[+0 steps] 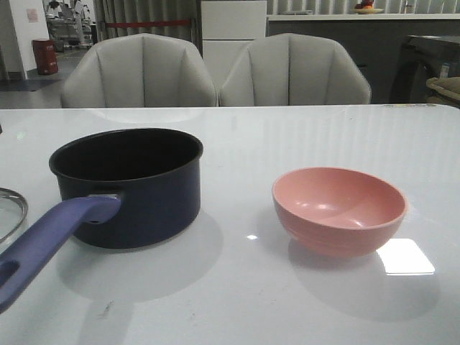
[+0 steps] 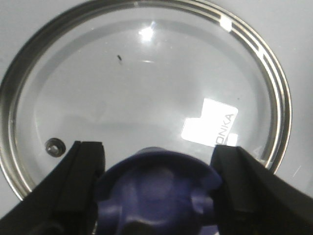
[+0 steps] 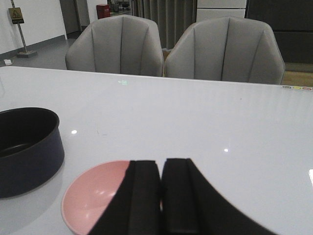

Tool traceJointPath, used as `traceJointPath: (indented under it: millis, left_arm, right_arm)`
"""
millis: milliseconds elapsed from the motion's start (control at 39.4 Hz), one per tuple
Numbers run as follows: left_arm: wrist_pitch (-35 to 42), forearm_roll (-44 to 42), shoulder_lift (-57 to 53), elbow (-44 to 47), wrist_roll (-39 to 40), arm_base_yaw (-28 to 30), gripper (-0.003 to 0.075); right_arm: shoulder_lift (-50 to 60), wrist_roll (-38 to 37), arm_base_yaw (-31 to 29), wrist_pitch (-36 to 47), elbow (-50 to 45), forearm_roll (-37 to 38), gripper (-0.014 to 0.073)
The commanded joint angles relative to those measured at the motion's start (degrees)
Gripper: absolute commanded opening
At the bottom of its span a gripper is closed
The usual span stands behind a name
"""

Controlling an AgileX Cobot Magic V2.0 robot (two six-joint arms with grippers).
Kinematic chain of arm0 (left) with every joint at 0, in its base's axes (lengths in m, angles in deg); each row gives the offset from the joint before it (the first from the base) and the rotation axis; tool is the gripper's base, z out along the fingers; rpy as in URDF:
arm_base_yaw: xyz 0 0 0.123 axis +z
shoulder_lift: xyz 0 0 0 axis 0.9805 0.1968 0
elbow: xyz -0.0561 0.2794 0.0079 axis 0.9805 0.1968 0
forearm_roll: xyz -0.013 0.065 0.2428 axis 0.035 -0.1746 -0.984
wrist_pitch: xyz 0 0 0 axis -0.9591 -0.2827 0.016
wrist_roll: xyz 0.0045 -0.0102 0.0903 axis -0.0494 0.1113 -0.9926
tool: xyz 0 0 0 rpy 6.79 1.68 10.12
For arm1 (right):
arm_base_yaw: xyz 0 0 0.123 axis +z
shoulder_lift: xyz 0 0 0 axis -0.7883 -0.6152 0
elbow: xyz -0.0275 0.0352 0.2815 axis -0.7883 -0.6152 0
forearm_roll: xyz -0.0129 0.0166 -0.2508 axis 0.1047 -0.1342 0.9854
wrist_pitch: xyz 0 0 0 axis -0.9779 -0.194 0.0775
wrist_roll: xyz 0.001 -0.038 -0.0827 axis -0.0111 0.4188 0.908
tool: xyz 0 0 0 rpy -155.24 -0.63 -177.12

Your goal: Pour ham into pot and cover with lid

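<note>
The dark navy pot (image 1: 144,194) stands left of centre, its blue-purple handle (image 1: 50,237) pointing toward the front left; it also shows in the right wrist view (image 3: 24,152). No ham shows anywhere; the pot's floor is hidden. The glass lid (image 2: 146,88) lies flat on the table, only its rim (image 1: 11,208) showing at the far left edge of the front view. My left gripper (image 2: 157,156) is closed on the lid's navy knob (image 2: 156,191). My right gripper (image 3: 161,169) is shut and empty on the near side of the pink bowl.
The pink bowl (image 1: 338,212) stands right of the pot and looks empty; it also shows in the right wrist view (image 3: 93,196). Two grey chairs (image 1: 215,72) stand behind the table's far edge. Neither arm shows in the front view.
</note>
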Motion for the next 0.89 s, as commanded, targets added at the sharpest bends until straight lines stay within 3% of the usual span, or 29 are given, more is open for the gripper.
traceJointPath:
  millis: [0,380,862]
  left_arm:
    - [-1.53,0.56,-5.26,-2.61,-1.26,-0.15,0.0174]
    - [-8.27,1.09,-11.84,-13.88,-6.29,-1.90,0.0174]
    - [-11.66,0.43,-10.61,-24.48,-7.89,-18.83,0.0174]
  right_arm:
    - [-0.10,0.28,0.01,4.18,1.48,0.28,0.0153]
    - [-0.10,0.28,0.01,4.18,1.48,0.28,0.0153]
    - [-0.10,0.28,0.01,4.18,1.48,0.28,0.0153]
